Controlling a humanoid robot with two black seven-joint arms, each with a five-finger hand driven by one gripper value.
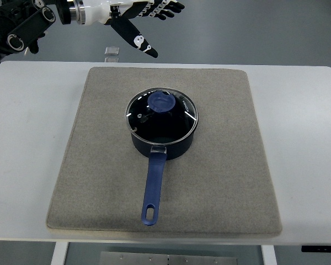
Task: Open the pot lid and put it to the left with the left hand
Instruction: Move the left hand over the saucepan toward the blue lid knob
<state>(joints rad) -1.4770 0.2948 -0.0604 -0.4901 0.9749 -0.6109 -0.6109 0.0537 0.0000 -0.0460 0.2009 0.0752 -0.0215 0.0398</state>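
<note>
Top view shows a dark pot [164, 139] sitting on a grey mat [220, 182] that covers most of the white bench [22, 143]. Its glass lid [176, 118] is on the pot, closed, with a blue knob [162, 101] at the lid's centre. From the pot a long blue handle [154, 187] runs toward the near edge of the mat. Well beyond the pot, past the far edge of the bench, the left hand [146, 22] hangs in the air with fingers spread and relaxed, gripping nothing, its arm coming in from the upper left. A small grey object [112, 51] lies beyond the pot at the bench's far edge
</note>
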